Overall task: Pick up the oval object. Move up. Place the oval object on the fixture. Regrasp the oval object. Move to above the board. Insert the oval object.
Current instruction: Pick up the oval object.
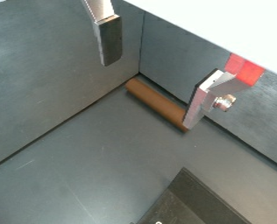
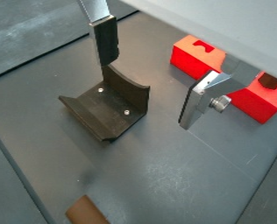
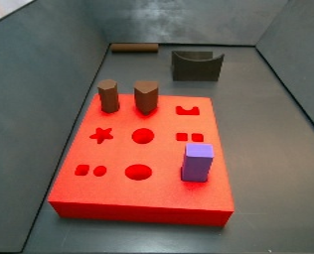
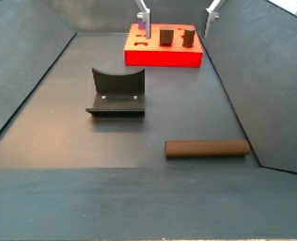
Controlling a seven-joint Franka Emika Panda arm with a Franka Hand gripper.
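The oval object (image 4: 208, 149) is a long dark-brown peg lying flat on the grey floor beside a side wall; it also shows in a wrist view (image 1: 159, 103) and in a side view (image 3: 134, 47). The fixture (image 4: 117, 92) stands on the floor apart from the peg; it also shows in a wrist view (image 2: 106, 109) and in a side view (image 3: 196, 65). The red board (image 3: 146, 149) with shaped holes lies beyond it. My gripper (image 1: 159, 74) is open and empty, held high above the floor. In a side view only its fingertips (image 4: 145, 11) show, above the board's end.
Two short brown pegs (image 3: 108, 96) (image 3: 145, 96) stand in the board, and a purple block (image 3: 197, 162) stands near its other end. Grey walls (image 4: 257, 66) slope up round the floor on all sides.
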